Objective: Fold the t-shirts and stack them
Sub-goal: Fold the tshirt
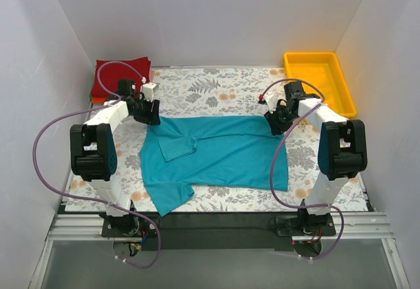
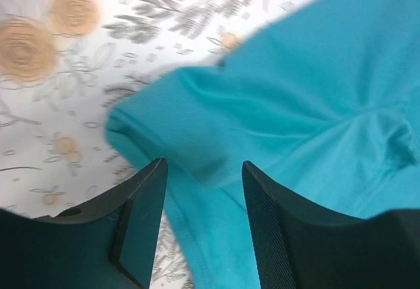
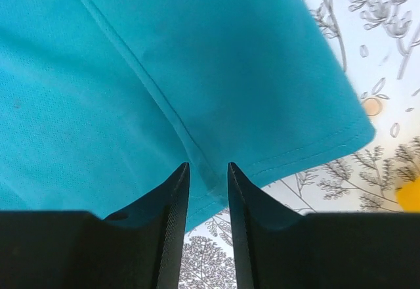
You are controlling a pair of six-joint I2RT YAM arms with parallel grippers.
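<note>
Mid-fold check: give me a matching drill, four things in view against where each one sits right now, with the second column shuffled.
Things:
1. teal t-shirt
2. dark red shirt
3. yellow tray
4. left gripper

Places:
a. far right corner of the table
b. spread out mid-table
c. folded, far left corner of the table
d. at the teal t-shirt's far left corner

Pairs: 1-b, 2-c, 3-a, 4-d

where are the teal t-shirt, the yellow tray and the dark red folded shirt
teal t-shirt (image 1: 223, 154), top external view, middle of its body
yellow tray (image 1: 319, 79), top external view, bare floor
dark red folded shirt (image 1: 121, 72), top external view, top face
</note>
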